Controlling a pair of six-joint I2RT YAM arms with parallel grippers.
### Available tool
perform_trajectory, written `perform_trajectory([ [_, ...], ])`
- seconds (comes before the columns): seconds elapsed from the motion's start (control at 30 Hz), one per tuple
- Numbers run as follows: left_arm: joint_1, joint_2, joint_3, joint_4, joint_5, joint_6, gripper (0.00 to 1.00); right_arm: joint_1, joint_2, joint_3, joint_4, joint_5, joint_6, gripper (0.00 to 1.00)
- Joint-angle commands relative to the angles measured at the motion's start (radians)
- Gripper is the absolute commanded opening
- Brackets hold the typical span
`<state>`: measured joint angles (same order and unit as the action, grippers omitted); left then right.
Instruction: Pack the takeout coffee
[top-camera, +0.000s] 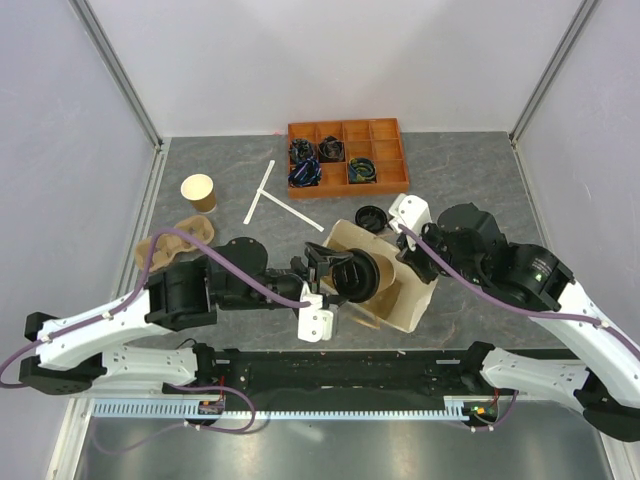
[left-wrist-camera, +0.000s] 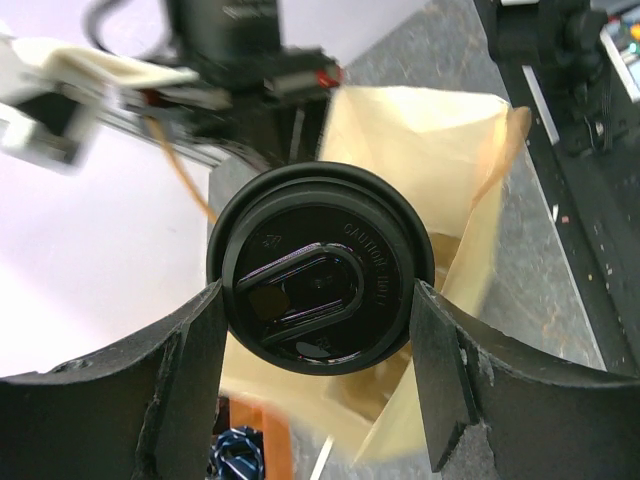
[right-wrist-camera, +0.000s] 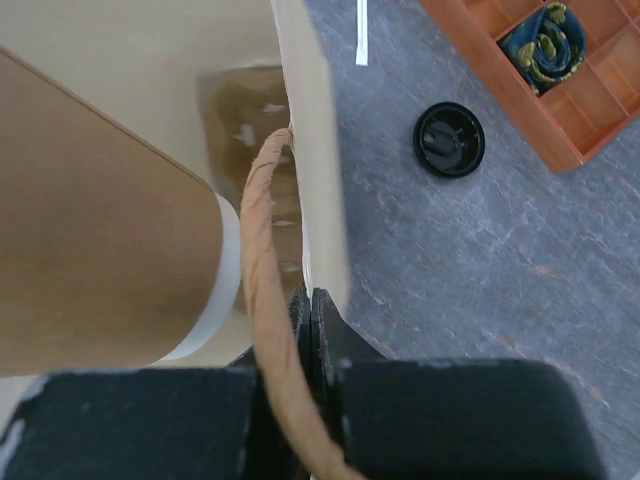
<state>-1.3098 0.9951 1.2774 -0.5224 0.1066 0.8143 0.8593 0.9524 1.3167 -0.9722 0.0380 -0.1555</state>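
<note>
Mid-frame, the left gripper (top-camera: 338, 273) clasps the takeout coffee (left-wrist-camera: 320, 280) sideways in the paper bag (top-camera: 408, 302) mouth; the right gripper (right-wrist-camera: 312, 312), pinched tight, holds the bag's rim

Three cameras are converging on one paper bag (top-camera: 408, 300).
The top external camera is looking steeply down from above and behind the arm bases, taking in the whole table (top-camera: 470, 190). The left wrist camera is peering along the left gripper (left-wrist-camera: 318, 300), very close to the takeout coffee (left-wrist-camera: 320, 280), facing the bag's mouth. The right wrist camera is looking down past the right gripper (right-wrist-camera: 312, 312), hard against the bag's wall, catching the loose black lid (right-wrist-camera: 449, 139) and orange tray (right-wrist-camera: 590, 100) at upper right. All three are sharing bag and coffee.
</note>
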Motion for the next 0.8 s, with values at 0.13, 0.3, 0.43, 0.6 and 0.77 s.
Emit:
perform_trajectory([
  [0.13, -0.009, 0.040, 0.002, -0.011, -0.084, 0.042, 0.38, -0.002, -0.012, 0.024, 0.076, -0.070, 0.037, 0.00],
  [0.3, -0.006, 0.053, -0.030, -0.039, -0.104, 0.029, 0.35, 0.007, -0.033, 0.009, 0.079, -0.070, 0.008, 0.00],
  [0.43, 0.000, 0.072, -0.023, -0.034, -0.137, -0.006, 0.33, 0.033, -0.064, -0.028, 0.092, -0.061, -0.030, 0.00],
  [0.6, 0.007, 0.123, 0.008, -0.028, -0.232, -0.117, 0.31, 0.050, -0.089, -0.082, 0.136, 0.018, -0.023, 0.00],
  [0.77, 0.030, 0.157, 0.034, -0.025, -0.275, -0.251, 0.30, 0.060, -0.113, -0.129, 0.190, 0.079, -0.022, 0.00],
])
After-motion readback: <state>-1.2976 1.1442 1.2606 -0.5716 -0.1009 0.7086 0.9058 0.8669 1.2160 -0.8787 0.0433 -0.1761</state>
